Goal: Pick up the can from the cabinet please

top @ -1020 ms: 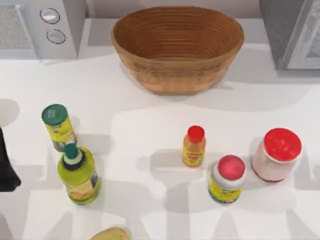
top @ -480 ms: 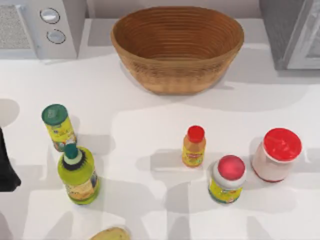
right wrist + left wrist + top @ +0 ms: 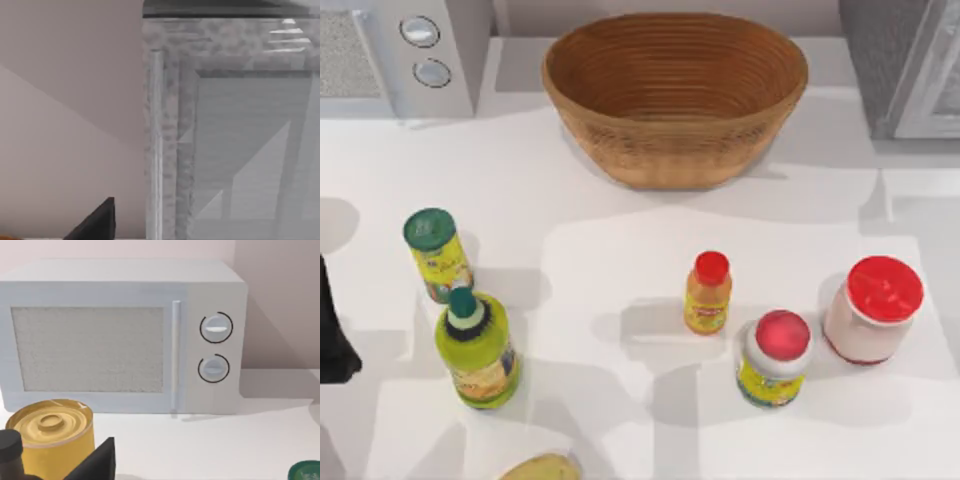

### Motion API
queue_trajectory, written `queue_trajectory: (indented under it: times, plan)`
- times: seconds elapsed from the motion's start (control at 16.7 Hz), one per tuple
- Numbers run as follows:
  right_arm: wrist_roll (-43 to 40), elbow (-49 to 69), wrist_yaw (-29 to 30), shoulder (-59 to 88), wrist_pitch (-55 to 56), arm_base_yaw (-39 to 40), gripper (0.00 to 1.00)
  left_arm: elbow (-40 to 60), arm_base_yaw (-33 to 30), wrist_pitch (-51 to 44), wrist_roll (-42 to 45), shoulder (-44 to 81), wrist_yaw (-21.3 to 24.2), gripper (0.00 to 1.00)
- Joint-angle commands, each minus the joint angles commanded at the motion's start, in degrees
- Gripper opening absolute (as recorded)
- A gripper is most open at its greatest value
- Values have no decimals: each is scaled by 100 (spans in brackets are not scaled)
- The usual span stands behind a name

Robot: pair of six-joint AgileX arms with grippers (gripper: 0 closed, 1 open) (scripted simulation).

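Note:
The cabinet [image 3: 895, 60] stands at the table's back right, a grey box with a pale white-framed door panel [image 3: 935, 85]. In the right wrist view the cabinet [image 3: 225, 140] is close in front, its grey wall and framed panel facing the camera. The can is visible to me. One dark finger [image 3: 97, 222] of my right gripper shows low in that view, short of the cabinet. My left arm [image 3: 332, 335] sits at the table's left edge, and a dark finger [image 3: 97, 462] of its gripper points toward the microwave [image 3: 125, 335].
A wicker basket [image 3: 675, 95] is at the back middle and the microwave [image 3: 410, 55] at the back left. A green bottle [image 3: 475, 345], a green-lidded tube [image 3: 435, 250], an orange bottle [image 3: 708, 292], and two red-lidded jars [image 3: 775, 355] [image 3: 875, 308] stand in front. A yellow tin [image 3: 52, 437] sits near my left gripper.
Shadows on the right side of the table have shifted back toward the cabinet. Nothing standing on the table has moved, and the left arm is still.

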Motion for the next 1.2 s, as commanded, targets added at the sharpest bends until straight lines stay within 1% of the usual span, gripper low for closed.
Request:
queue_trajectory:
  times: [0.3,0.54,0.72,1.08,1.2]
  plan:
    - [21,2463,271,1831,-574,256,100,0,0,0,0,0,0,100]
    - [26,3853,419,2839,-891,398,100,0,0,0,0,0,0,100]
    - [25,4334,469,3189,-1001,448,100,0,0,0,0,0,0,100]
    - [21,4370,465,3215,-983,428,100,0,0,0,0,0,0,100]
    - [15,4473,462,3432,-807,417,100,0,0,0,0,0,0,100]
